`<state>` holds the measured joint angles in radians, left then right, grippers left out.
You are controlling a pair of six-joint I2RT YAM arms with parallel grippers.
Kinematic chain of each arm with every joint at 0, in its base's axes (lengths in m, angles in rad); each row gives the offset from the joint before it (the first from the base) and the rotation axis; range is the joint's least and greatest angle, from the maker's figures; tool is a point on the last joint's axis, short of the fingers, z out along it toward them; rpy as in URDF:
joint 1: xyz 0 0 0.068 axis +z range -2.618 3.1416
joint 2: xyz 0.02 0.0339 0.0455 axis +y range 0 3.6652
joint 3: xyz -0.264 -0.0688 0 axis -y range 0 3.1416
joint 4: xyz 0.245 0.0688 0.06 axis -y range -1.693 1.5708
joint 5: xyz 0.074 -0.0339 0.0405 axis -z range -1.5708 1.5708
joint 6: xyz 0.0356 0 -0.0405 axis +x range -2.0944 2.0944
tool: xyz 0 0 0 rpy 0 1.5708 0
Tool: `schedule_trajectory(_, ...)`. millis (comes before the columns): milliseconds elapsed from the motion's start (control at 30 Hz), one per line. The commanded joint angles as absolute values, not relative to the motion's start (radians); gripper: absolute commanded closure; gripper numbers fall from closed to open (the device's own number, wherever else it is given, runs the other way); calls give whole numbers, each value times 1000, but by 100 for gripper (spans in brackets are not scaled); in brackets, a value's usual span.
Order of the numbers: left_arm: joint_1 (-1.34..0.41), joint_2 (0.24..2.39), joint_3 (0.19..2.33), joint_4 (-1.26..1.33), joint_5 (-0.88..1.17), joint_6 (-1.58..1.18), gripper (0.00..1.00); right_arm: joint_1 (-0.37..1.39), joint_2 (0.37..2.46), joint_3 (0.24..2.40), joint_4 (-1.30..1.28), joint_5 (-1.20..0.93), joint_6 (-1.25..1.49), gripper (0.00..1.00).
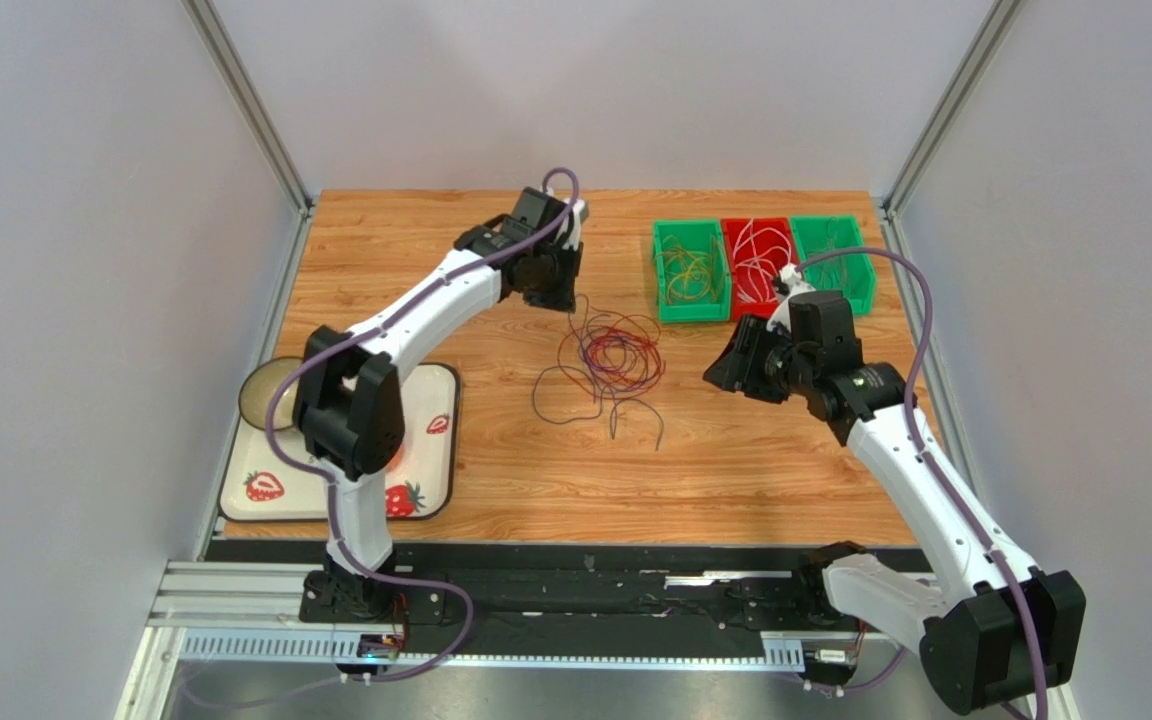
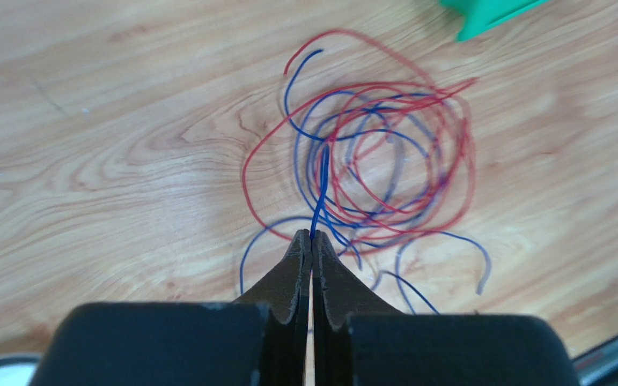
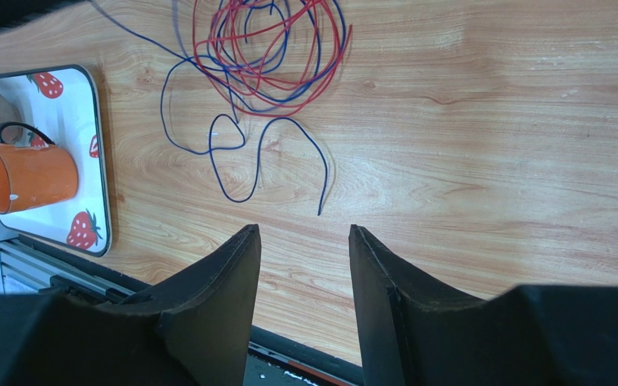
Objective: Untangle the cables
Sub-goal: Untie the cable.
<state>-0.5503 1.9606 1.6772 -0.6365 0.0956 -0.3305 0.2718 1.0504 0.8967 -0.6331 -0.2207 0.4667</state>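
1. My left jaws are pressed shut, tips touching, pinching one blue strand point(image 2: 321, 189) that runs from the tangle straight up to the tips.
2. My right jaws stand wide apart and hold nothing. Only bare counter point(image 3: 489, 121) shows between them.
3. The cables point(image 2: 377, 153) lie in a loose coil of red and blue loops on the wood, just ahead of my left jaws. The loops overlap too closely to tell how many wires there are.
4. Several blue tails stray out of the coil toward the near edge. In the right wrist view one of them ends on the wood not far ahead of my right jaws.
5. From above, the coil sits mid-counter. My left arm reaches over its far side, and my right jaws hang to its right, apart from it.
6. Behind my right arm, three bins stand side by side at the far right: a green bin point(image 1: 690, 308), a red bin point(image 1: 757, 228) and a second green bin point(image 1: 832, 233). Thin wires lie inside them, white in the red one.
7. At the near left, a strawberry-print tray point(image 3: 70, 88) carries an orange mug point(image 3: 34, 177), well apart from the coil.
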Motion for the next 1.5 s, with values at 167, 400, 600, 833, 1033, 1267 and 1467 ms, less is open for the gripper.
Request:
schedule_trajectory(167,-551,1631,1880,-784,138,-313,100,279,1002,925,-634,-259,502,52)
schedule_trajectory(400,-551,1491,1982,-772,259,-314,100,284,960,954,-669,-261,514,52)
schedule_trajectory(600,-552,1381,2048,-678,366,-308,100,288,924,976,-699,-265,525,52)
schedule_trajectory(833,-552,1325,2138,-536,526,-412,100,290,885,1022,-749,-241,522,52)
schedule_trajectory(1033,-552,1316,2143,-403,644,-499,100,288,848,1078,-793,-201,512,52)
schedule_trajectory(1267,-552,1263,1921,-345,641,-514,100,288,784,1101,-828,-127,505,52)
schedule_trajectory(1467,-552,1206,1634,-263,661,-506,100,290,752,1138,-884,-9,469,52)
